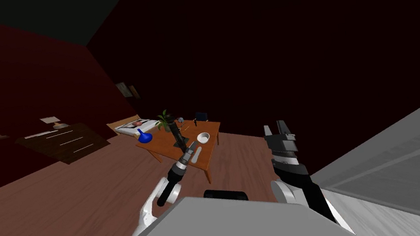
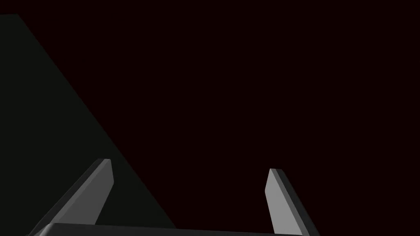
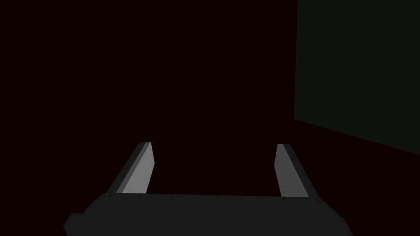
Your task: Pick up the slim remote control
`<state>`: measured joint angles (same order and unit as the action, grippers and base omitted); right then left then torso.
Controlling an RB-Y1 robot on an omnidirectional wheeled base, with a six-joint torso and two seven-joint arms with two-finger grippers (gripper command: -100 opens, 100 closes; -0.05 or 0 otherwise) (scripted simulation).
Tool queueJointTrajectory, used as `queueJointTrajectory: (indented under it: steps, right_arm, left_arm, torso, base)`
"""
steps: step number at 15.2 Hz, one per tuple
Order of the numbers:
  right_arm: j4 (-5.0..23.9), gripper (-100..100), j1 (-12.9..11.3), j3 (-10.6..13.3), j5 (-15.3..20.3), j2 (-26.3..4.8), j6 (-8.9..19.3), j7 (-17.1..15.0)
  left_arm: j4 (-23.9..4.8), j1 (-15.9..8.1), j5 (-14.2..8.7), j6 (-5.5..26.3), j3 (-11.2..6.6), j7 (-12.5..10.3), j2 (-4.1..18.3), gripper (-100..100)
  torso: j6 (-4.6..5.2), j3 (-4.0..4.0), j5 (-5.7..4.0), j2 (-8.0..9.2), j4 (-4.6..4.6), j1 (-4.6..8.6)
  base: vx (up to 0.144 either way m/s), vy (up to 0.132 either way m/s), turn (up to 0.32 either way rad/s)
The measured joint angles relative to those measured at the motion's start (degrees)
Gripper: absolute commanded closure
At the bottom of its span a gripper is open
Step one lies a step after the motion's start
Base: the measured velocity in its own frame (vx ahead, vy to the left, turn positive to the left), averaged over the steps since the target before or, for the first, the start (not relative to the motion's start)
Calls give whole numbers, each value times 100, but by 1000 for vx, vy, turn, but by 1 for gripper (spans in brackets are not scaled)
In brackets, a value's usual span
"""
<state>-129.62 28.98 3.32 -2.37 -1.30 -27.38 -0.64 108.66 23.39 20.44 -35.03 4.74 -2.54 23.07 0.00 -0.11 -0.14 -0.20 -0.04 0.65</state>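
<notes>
Left claw [image 2: 188, 164] is held out toward the wooden worktop [image 1: 162, 144], blades apart; right claw [image 3: 213, 144] is raised well right of it, blades likewise apart

Left claw [image 2: 190, 164] fingers apart, arm stretched forward; right claw [image 3: 214, 144] fingers apart, forearm raised.

No readable text, no labels, no brands, no numbers, no signs anywhere
</notes>
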Motion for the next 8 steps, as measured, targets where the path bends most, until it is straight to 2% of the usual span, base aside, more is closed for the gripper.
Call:
queueJointTrajectory:
  steps: [4,8]
  right_arm:
    - [0,0,0,0,0,0,0,0]
    - [0,0,0,-1,0,-1,0,0]
  left_arm:
    - [-517,-198,420,-71,136,-43,390,-100]
    - [-988,-347,734,-153,210,-104,711,-100]
  torso:
    - [0,-6,-1,-10,-2,4]
    - [0,-4,5,-8,-2,-26]
  base:
    - [57,-156,56]
    - [51,-93,35]
